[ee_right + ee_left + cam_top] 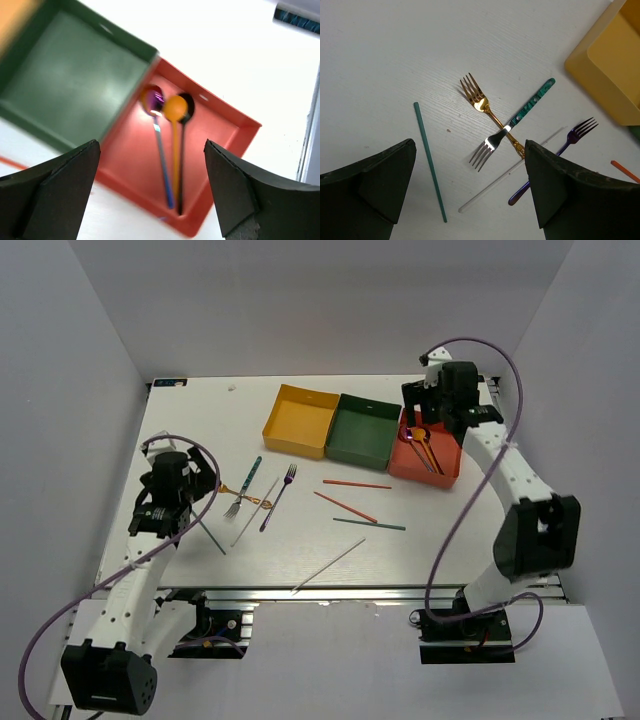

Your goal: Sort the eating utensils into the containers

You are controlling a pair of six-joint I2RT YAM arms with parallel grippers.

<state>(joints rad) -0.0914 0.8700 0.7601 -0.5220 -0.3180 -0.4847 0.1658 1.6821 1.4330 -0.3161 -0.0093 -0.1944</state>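
Three trays stand at the back: yellow (297, 421), dark green (362, 431), red-orange (425, 462). The red-orange tray (220, 125) holds an iridescent pink spoon (159, 145), an orange spoon (175, 145) and a black spoon (181, 165). My right gripper (425, 418) (152, 200) is open and empty above that tray. A gold fork (490, 112), a silver fork with a teal handle (512, 125), a purple fork (560, 150), a pale chopstick (505, 175) and a green chopstick (430, 160) lie under my open, empty left gripper (172, 502) (470, 200).
Two red chopsticks (357, 484) (345, 507), a green chopstick (369, 524) and a pale chopstick (328, 566) lie in the middle and front of the white table (190, 440). White walls enclose the table on three sides.
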